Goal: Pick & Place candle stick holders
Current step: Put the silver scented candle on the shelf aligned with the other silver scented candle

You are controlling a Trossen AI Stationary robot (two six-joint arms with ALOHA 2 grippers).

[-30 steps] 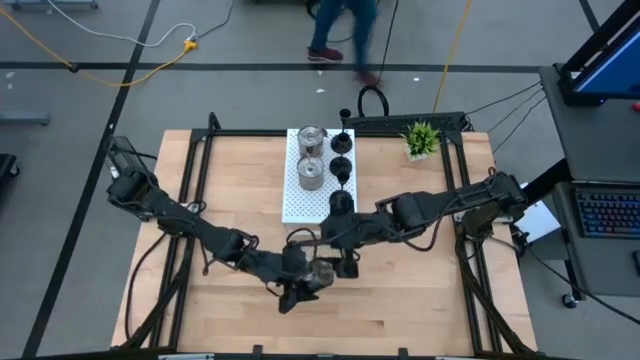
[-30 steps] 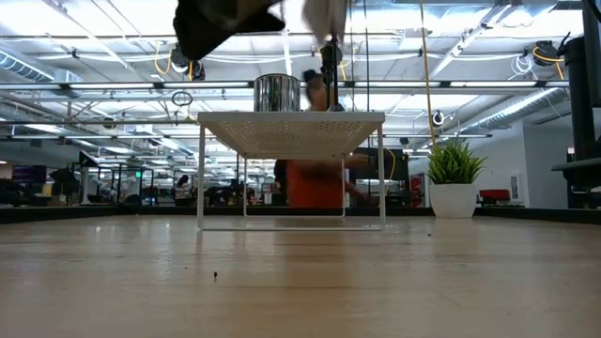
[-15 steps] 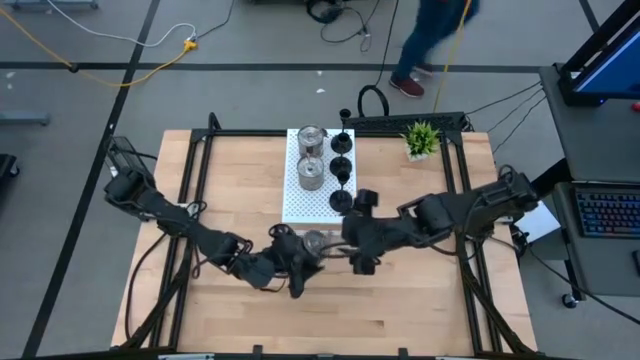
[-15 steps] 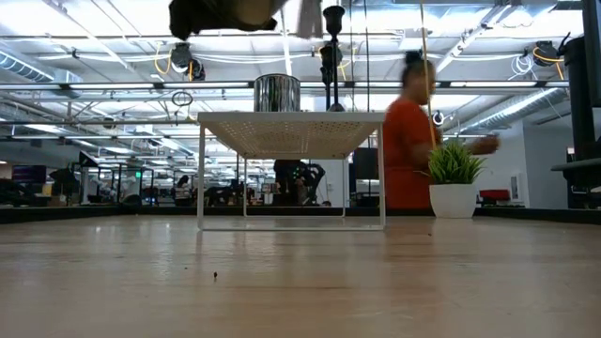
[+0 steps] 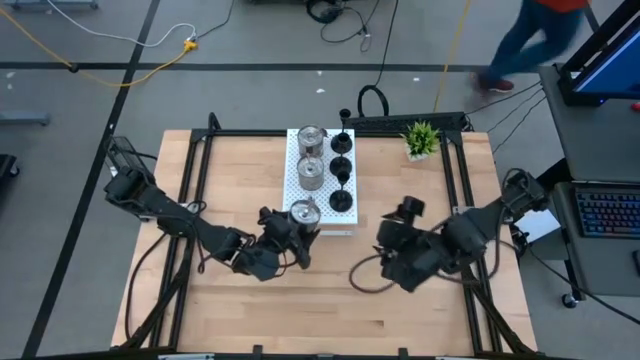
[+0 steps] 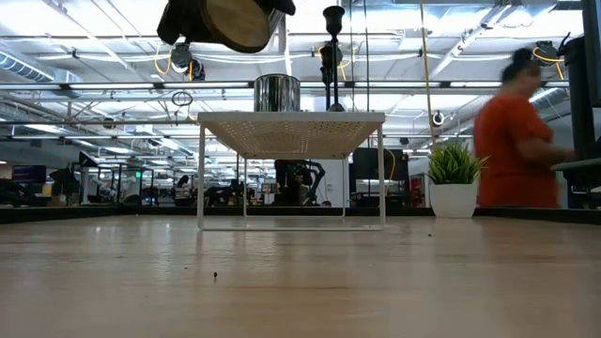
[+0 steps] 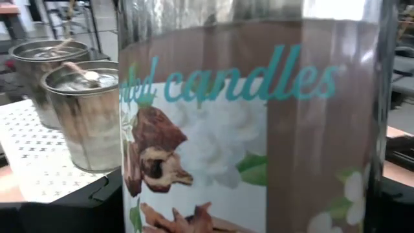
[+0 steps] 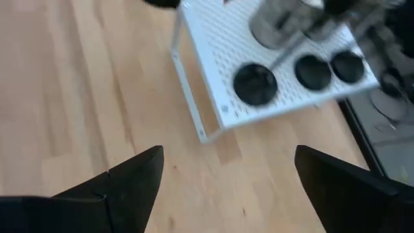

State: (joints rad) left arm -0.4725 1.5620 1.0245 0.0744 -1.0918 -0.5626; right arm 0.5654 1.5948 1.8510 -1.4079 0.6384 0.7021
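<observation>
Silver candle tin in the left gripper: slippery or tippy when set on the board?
Probably slippery: the silver candle tin has shiny walls and a glossy label. Likely stable once down, being squat like the two tins on the white board.

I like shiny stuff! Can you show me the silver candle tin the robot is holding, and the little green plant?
silver candle tin [image 5: 303,211], high view, its round top.
green plant [image 5: 421,137], high view, its leaves.
</observation>
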